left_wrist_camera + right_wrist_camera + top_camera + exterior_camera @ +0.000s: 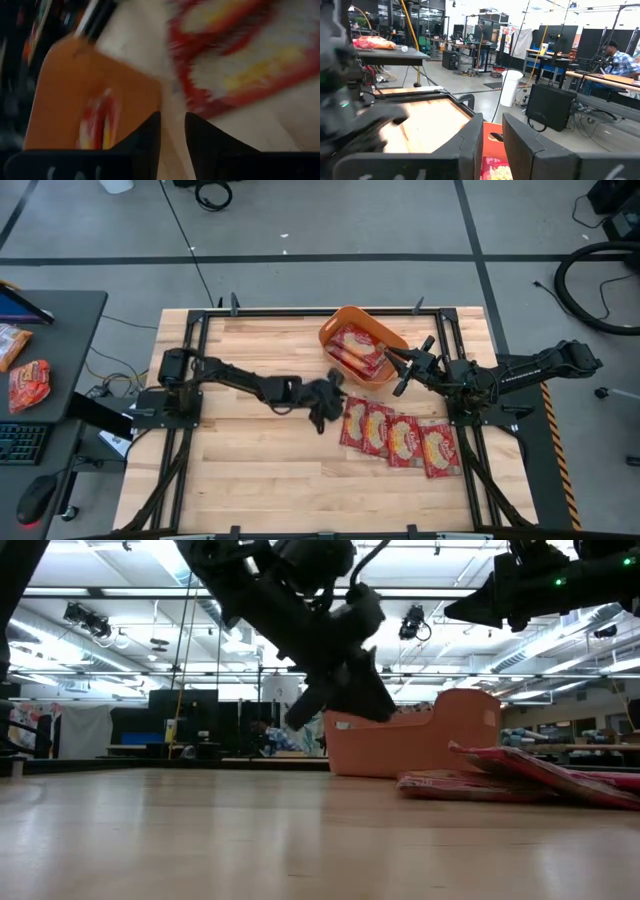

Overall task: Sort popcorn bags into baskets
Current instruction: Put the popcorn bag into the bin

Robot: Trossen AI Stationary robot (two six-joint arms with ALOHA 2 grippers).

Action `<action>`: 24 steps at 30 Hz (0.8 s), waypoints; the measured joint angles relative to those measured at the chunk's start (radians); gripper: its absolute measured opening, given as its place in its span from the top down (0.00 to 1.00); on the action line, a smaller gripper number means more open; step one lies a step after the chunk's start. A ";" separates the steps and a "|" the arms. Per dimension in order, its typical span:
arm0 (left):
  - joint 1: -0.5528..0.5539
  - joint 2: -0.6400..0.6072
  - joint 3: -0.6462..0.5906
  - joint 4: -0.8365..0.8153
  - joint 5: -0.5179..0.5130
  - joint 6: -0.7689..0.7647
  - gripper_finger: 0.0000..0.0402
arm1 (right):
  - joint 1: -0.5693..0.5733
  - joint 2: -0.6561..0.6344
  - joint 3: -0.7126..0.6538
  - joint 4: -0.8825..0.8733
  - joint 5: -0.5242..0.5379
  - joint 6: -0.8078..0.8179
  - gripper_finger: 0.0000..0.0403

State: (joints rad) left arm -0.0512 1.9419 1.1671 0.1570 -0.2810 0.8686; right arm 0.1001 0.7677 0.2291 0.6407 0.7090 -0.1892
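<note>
Four popcorn bags (397,436) on table (perhaps two in tub (345,322)).

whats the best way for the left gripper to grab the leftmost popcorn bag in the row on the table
Probably by its free left edge, coming from above and the left. The leftmost popcorn bag lies flat with its right side lapping the next bag, and the left gripper sits just left of it.

Bare table (250,460) left of packet row (400,437)
</note>
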 joint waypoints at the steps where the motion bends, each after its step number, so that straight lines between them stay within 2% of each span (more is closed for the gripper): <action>1: -0.010 0.010 0.000 -0.002 0.005 0.057 0.77 | 0.000 0.000 0.000 0.000 -0.001 0.002 0.81; 11: -0.056 0.136 0.000 0.046 0.007 0.554 0.77 | 0.000 0.000 0.000 0.001 -0.004 0.002 0.81; 18: -0.055 0.164 0.000 0.146 0.007 0.636 0.77 | 0.000 0.000 0.000 -0.001 -0.004 -0.001 0.81; 24: -0.052 0.164 0.001 0.137 0.099 0.680 0.77 | 0.000 0.000 0.000 -0.001 -0.004 0.002 0.81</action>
State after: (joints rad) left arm -0.1032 2.1056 1.1680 0.2939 -0.1825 1.5486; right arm 0.1001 0.7677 0.2291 0.6395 0.7052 -0.1871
